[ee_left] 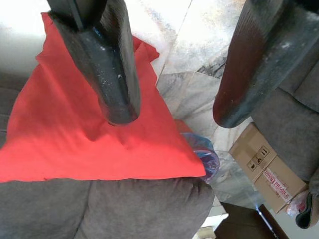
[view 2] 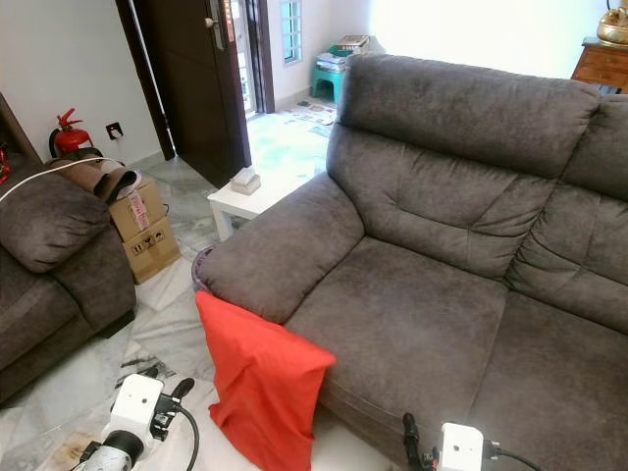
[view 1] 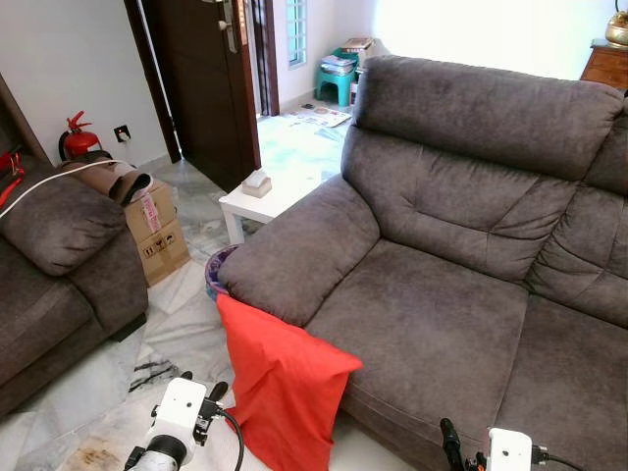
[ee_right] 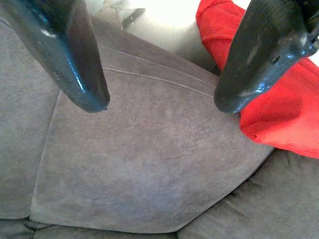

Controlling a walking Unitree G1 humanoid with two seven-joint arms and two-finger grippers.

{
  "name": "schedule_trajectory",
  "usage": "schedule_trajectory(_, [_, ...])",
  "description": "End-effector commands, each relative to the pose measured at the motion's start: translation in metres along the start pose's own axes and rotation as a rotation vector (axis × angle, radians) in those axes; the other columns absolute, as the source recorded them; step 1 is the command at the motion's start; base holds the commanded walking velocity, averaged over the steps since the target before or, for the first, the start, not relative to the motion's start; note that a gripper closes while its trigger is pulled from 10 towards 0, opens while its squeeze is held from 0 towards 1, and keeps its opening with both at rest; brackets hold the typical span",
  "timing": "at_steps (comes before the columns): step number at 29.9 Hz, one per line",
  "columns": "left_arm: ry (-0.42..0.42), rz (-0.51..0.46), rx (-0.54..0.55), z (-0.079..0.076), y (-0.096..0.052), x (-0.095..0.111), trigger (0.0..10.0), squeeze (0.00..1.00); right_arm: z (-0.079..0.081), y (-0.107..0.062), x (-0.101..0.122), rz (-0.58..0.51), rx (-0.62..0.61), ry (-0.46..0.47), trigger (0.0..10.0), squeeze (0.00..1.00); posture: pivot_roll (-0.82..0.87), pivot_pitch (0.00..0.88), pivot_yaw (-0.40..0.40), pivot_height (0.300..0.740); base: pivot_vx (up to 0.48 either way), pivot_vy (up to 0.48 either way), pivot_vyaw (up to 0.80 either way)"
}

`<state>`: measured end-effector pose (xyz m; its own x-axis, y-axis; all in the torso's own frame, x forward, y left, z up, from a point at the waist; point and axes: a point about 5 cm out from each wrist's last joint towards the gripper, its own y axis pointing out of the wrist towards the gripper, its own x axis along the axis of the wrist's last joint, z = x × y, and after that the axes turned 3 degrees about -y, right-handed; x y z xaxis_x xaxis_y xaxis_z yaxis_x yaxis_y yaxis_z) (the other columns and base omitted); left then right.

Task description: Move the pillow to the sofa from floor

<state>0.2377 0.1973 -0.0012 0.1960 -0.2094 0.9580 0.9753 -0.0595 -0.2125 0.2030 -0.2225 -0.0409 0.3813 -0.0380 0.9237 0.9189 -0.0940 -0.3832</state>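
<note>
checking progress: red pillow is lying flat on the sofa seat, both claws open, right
Not quite. The left eye view shows the pillow standing on the floor, leaning against the sofa front. The left claw and right claw are open.

Cardboard boxes (view 1: 157, 233), white side table (view 1: 257, 208)

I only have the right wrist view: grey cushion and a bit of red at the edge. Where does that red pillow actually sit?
Observer: The red pillow stands on the floor, leaning against the front of the sofa below its armrest.
Operator: Is my other gripper near it?
Observer: The left gripper is open, pointing at the pillow, not touching it.
Operator: Anything beside the pillow?
Observer: A purple bin sits behind it, next to a white side table.
</note>
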Motion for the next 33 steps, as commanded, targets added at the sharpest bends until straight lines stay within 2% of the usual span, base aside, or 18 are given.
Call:
schedule_trajectory(1, [-0.003, 0.017, 0.002, 0.0005, 0.0010, -0.0016, 10.0, 0.00, 0.0038, 0.0025, 0.0003, 0.013, 0.015, 0.001, 10.0, 0.00, -0.07, 0.000, 0.037, 0.740, 0.000, 0.000, 0.00])
schedule_trajectory(12, [-0.024, 0.048, -0.023, 0.0010, 0.0002, -0.0065, 10.0, 0.00, 0.0078, 0.0030, -0.0005, 0.021, 0.050, -0.007, 10.0, 0.00, -0.07, 0.000, 0.055, 0.740, 0.000, 0.000, 0.00])
schedule_trajectory(24, [-0.025, 0.053, -0.012, 0.0025, 0.0034, -0.0061, 10.0, 0.00, 0.0028, 0.0013, 0.0000, 0.008, 0.047, -0.006, 10.0, 0.00, -0.06, 0.001, 0.042, 0.740, 0.000, 0.000, 0.80])
schedule_trajectory(33, [-0.030, 0.051, 0.001, 0.0043, 0.0027, -0.0066, 10.0, 0.00, 0.0019, 0.0014, -0.0013, 0.021, 0.036, 0.014, 10.0, 0.00, -0.06, 0.020, 0.040, 0.740, 0.000, 0.000, 0.00])
